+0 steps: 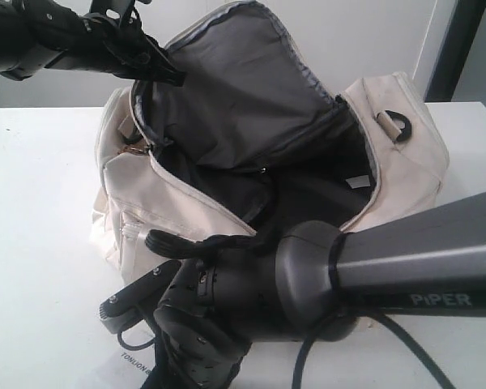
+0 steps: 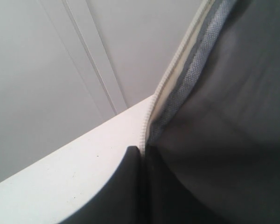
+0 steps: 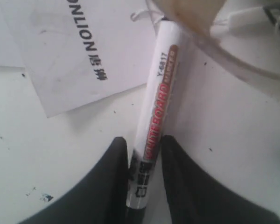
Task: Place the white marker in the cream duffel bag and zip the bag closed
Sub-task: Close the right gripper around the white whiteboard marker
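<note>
The cream duffel bag [image 1: 405, 162] stands on the white table with its mouth wide open, grey lining [image 1: 243, 89] showing. My left gripper [image 1: 172, 74] is shut on the raised rim of the bag at the back left; in the left wrist view one dark finger [image 2: 126, 186] presses against the zipper edge [image 2: 163, 88], the other on the grey lining side. In front of the bag my right gripper [image 1: 174, 356] points down at the table. The white marker [image 3: 161, 93] lies there between the two fingers of the right gripper [image 3: 143, 149], which are part open around its barrel.
A flat white paper tag printed TONLION [image 3: 79, 46] lies on the table beside the marker, its edge also visible under the arm [image 1: 134, 356]. A shiny bag strap [image 3: 238, 60] curves close past the marker's far end. The gold zipper pull [image 1: 134, 148] hangs at the bag's left end.
</note>
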Controlling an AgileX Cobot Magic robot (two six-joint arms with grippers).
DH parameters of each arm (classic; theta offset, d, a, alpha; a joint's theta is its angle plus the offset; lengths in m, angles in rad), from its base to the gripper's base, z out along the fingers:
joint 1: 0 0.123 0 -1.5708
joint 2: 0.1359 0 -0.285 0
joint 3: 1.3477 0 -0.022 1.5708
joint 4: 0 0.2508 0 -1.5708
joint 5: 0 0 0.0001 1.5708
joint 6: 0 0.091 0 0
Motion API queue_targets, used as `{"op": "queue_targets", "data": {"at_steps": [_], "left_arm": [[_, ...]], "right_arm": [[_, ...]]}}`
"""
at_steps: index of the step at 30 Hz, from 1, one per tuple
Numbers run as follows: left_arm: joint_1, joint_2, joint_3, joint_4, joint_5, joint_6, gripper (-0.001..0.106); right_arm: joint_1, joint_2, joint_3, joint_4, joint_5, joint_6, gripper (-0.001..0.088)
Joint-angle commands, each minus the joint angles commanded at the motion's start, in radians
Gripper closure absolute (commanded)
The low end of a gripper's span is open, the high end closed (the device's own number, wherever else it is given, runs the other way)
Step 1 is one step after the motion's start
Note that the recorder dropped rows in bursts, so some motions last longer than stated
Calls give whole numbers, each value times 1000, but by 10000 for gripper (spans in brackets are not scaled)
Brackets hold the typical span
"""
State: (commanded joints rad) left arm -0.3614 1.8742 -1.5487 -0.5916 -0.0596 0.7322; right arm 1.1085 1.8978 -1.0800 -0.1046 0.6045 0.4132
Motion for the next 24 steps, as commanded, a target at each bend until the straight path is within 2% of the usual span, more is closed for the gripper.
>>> {"op": "queue_targets", "data": {"at_steps": [5, 11, 24], "left_arm": [[0, 0, 0, 0, 0, 0, 1053], [0, 0, 0, 0, 0, 0, 1053], [0, 0, 0, 0, 0, 0, 1053]], "right_arm": [[0, 7, 0, 0, 8, 2, 637], [0, 2, -5, 0, 58, 2, 868], [0, -191, -5, 113, 147, -50, 868]]}}
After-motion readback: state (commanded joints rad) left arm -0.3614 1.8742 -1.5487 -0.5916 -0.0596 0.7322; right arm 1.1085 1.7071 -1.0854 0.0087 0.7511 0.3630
